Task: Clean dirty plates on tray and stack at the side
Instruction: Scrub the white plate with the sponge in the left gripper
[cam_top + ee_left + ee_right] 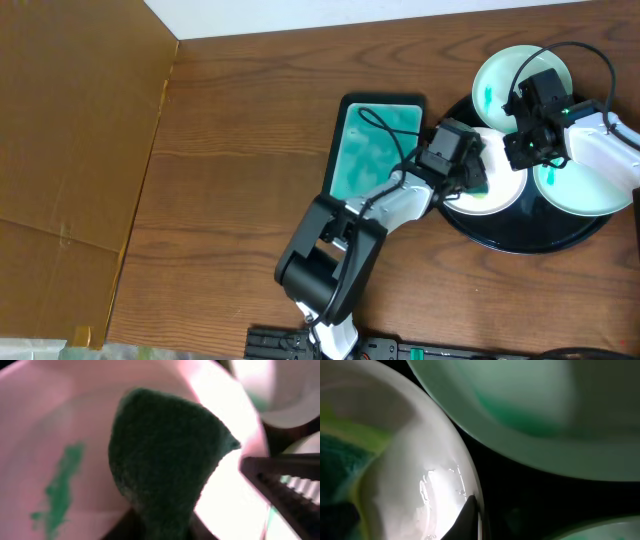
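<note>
Overhead, 3 plates (500, 80) lie on the black tray (520, 238): 2 mint, 1 white. Left gripper (472, 175) hovers over the white plate (505, 192) with a green sponge (165, 455) at its fingers (280, 485); whether it grips is unclear. Right gripper (522, 150) is closed, a fingertip (470, 517) against the white plate's rim.

Dark wood table (230, 130); brown cardboard panel (70, 120) at left; white wall (350, 15) behind.
</note>
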`<act>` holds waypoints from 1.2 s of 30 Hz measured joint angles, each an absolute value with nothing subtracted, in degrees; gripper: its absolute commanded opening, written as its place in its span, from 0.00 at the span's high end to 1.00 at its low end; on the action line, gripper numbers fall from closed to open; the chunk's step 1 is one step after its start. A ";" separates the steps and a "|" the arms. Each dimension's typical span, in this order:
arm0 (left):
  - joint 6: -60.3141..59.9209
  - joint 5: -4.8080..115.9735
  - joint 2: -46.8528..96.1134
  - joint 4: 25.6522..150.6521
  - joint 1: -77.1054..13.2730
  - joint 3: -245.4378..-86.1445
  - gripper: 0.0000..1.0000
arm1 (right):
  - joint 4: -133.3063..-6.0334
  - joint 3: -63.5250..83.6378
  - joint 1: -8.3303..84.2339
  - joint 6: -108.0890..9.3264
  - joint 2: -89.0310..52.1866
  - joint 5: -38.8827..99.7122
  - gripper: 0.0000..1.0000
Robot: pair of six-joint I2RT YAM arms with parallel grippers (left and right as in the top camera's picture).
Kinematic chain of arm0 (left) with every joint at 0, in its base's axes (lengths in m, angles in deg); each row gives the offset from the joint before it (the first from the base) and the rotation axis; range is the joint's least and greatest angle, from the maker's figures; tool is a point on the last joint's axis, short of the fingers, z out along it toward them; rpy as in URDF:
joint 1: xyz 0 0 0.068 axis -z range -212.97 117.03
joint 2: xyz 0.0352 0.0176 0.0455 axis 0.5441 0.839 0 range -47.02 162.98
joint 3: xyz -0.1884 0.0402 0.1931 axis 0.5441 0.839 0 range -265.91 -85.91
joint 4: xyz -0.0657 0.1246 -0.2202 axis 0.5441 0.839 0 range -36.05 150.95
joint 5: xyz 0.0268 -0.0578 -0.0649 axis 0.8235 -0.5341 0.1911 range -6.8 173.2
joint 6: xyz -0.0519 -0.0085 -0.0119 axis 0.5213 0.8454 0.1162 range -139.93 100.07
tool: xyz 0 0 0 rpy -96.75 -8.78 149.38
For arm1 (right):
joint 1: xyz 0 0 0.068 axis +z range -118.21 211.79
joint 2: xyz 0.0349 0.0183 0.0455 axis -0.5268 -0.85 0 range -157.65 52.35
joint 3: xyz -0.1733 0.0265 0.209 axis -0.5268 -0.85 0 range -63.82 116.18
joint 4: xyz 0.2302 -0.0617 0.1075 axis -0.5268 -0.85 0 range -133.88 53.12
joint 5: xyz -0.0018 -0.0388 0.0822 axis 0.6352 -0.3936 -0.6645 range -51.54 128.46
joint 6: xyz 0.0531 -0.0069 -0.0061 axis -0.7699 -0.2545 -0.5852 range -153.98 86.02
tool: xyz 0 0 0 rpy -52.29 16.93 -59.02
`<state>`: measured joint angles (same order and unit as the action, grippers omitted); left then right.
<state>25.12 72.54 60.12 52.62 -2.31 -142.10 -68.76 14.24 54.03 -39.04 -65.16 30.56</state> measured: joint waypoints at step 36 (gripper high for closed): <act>15.97 80.26 56.27 57.48 -0.91 -142.29 0.53 | -68.98 14.24 54.03 -39.06 -65.16 30.62 0.96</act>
<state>15.97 80.26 56.27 57.48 -0.91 -142.29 -68.98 14.24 54.03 -39.06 -65.16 30.62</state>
